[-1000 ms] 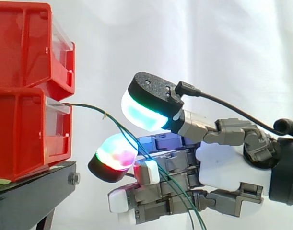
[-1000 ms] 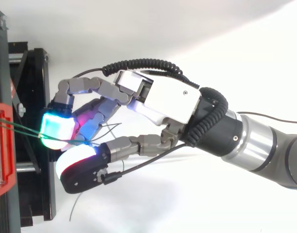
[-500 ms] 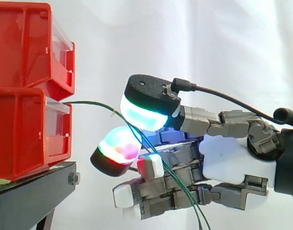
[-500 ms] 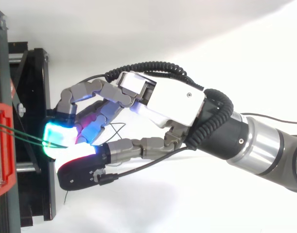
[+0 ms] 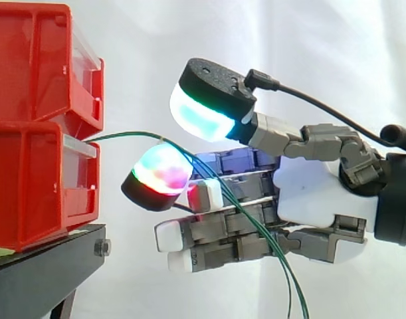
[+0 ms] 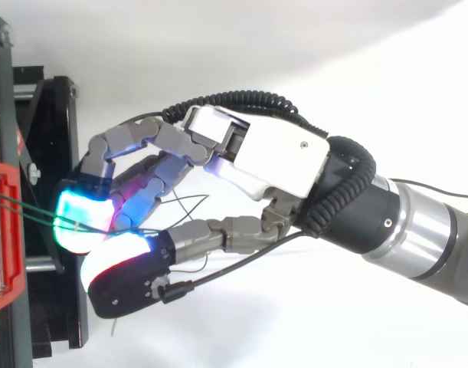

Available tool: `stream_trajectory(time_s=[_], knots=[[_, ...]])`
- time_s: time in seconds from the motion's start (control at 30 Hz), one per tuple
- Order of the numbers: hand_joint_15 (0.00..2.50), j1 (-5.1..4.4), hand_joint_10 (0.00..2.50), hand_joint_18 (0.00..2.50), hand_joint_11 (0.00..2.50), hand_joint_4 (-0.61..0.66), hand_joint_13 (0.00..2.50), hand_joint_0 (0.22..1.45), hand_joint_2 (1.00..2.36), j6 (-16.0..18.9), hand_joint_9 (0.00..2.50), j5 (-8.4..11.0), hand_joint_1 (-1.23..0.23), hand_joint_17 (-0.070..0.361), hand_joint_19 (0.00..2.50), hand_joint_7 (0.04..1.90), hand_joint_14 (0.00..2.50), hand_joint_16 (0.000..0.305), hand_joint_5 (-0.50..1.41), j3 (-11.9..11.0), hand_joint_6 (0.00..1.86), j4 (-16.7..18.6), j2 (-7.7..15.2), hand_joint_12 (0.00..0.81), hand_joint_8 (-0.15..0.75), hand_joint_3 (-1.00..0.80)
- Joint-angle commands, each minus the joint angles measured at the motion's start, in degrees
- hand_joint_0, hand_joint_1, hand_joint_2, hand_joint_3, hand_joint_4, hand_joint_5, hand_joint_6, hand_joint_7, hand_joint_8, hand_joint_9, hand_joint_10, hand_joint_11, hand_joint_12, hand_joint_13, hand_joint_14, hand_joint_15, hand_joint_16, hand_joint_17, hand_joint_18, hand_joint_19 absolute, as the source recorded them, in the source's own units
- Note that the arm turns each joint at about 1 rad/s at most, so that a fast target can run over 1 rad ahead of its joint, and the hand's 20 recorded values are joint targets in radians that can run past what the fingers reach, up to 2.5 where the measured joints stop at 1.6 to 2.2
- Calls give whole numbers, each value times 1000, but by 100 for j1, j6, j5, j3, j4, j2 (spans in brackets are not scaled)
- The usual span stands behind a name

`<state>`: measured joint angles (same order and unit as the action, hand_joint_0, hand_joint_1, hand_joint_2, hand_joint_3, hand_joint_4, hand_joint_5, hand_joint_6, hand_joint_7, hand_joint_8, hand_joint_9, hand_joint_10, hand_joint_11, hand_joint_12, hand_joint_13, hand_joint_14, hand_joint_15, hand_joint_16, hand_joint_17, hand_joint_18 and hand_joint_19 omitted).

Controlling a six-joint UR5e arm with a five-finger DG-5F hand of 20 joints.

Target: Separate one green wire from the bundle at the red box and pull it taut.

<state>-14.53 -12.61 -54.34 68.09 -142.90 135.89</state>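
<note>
Currently | my hand (image 5: pixel 309 199) unclenched, thumb clear of fingertip pad (image 5: pixel 159 174) | thin green wires (image 5: pixel 123 135) arch slack from lower red plastic bin (image 5: pixel 30 186) over that pad | I judge separation, pinch, tautening outstanding.

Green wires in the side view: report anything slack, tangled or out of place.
The green wires leave the lower red box in a bowed arc, then drape loosely down across the hand, two strands running together. Neither looks taut or separated.
</note>
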Motion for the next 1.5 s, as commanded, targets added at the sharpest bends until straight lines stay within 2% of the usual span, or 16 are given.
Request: stream_trajectory(time_s=[0.0,0.17,0.3,0.67,0.93,1.2,1.3,1.47], knots=[[548,12,19,813,1006,161,1003,578,1006,-13,1224,3,-721,121,325,960,19,54,-168,-94,826,-133,-1,365,280,-422],[546,29,16,814,1015,72,1002,583,1017,4,1219,-6,-743,121,316,1012,21,54,-173,-191,867,-432,-1,366,280,-238],[539,29,17,842,1016,39,1007,595,1016,4,1201,3,-770,127,299,996,20,57,-178,-200,898,-423,-1,379,291,-177],[545,12,18,827,1017,47,992,617,1015,4,1173,3,-806,119,320,955,19,53,-187,-217,904,-423,-1,361,276,-263],[547,21,17,840,1006,104,1005,636,1000,4,1183,-6,-814,117,321,958,19,52,-183,-217,898,-450,-1,358,272,-500],[540,29,18,861,988,113,1021,549,1000,40,1220,-24,-684,120,336,949,21,53,-175,-217,891,-502,-10,367,282,-500],[544,29,19,856,993,97,1026,590,1001,92,1222,-24,-611,117,343,984,19,52,-169,-226,881,-538,-1,361,274,-488],[549,29,19,859,998,77,1026,598,1014,136,1205,-24,-679,117,346,1015,20,52,-171,-226,888,-564,-1,366,286,-299]])
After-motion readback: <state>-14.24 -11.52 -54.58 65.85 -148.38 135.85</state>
